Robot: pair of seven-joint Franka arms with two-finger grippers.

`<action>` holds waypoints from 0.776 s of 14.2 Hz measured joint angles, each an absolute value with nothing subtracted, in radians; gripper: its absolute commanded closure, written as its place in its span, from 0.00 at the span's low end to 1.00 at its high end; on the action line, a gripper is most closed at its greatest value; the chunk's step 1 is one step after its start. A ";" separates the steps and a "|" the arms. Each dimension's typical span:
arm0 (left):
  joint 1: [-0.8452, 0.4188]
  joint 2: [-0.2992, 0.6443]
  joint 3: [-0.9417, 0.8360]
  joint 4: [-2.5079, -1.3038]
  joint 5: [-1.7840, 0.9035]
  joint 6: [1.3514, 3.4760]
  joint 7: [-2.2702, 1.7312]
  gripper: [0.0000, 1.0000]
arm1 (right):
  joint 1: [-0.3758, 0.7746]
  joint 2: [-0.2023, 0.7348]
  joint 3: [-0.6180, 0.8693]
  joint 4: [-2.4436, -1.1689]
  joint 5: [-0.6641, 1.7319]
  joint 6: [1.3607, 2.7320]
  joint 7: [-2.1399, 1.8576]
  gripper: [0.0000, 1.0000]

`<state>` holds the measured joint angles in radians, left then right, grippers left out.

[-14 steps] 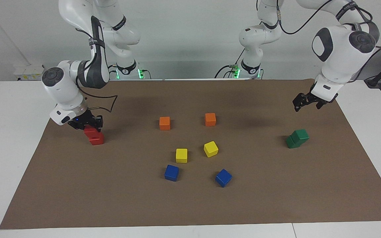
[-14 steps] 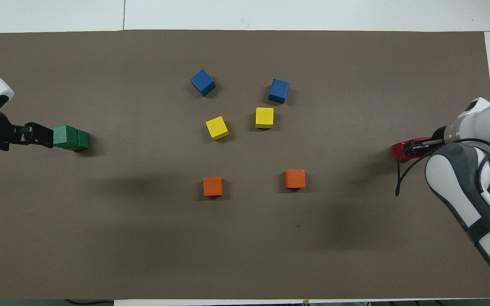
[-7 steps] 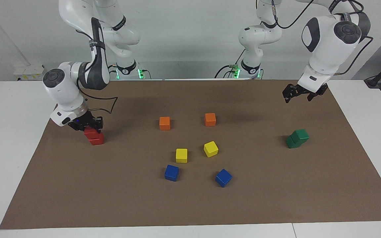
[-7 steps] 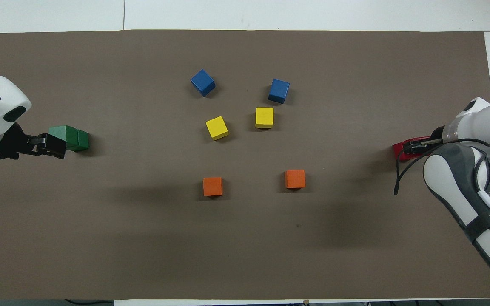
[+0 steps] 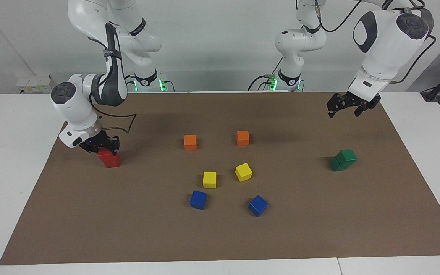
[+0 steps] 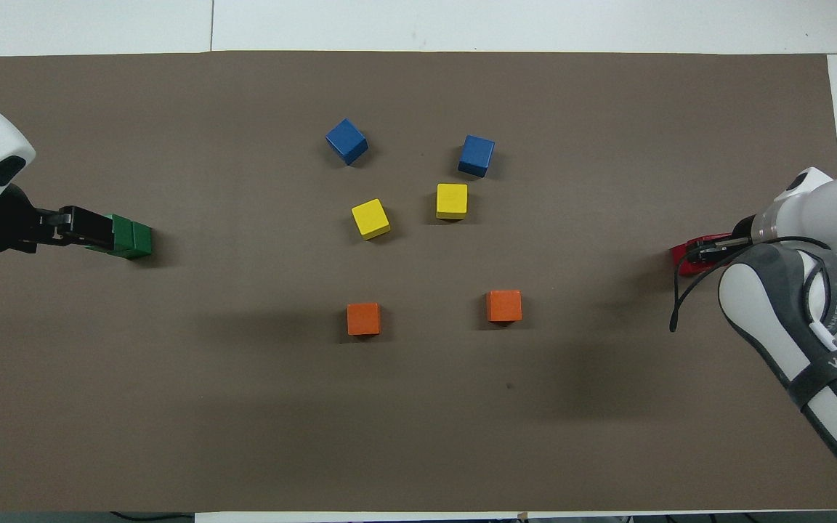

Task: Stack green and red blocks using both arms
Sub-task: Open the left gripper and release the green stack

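Four task cubes stand as two stacks of two on the brown mat (image 5: 319, 229). The green stack (image 5: 343, 160) is at the left arm's end of the surface (image 5: 6, 152), its upper cube twisted a little out of line with the lower one. The red stack (image 5: 109, 158) is at the right arm's end, and its two cubes look nearly flush.

The left tool (image 5: 348, 109) hangs in the air with its fingers apart and nothing between them. From overhead it overlaps the edge of the green stack, but from the facing camera I see it raised well clear. The right tool (image 5: 104, 147) sits down on the upper red cube, and I cannot tell whether it grips the cube or has let go.

Between the stacks, well apart from both, lie six loose cubes. The two orange cubes (image 5: 190, 142) are nearest the robots, the two yellow cubes (image 5: 209, 179) come next, and the two blue cubes (image 5: 198, 199) lie farthest.

The mat covers most of the white surface. A pale wall rises past the arm bases, where small green lights glow.
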<state>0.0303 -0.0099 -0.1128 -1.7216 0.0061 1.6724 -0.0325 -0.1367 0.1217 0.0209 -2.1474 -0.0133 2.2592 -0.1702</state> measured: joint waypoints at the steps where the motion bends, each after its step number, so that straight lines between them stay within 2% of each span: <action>1: 0.030 -0.001 -0.113 -1.708 0.006 1.672 -0.033 0.00 | -0.137 0.122 0.021 -2.147 -0.013 2.259 -0.170 1.00; 11: 0.005 0.024 -0.087 -1.691 0.006 1.672 -0.033 0.00 | -0.144 0.123 0.020 -2.149 -0.014 2.259 -0.170 1.00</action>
<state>0.0052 0.0245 -0.0874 -1.6910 0.0061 1.6722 -0.0325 -0.1440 0.1227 0.0196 -2.1492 -0.0139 2.2587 -0.1702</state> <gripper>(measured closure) 0.000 0.449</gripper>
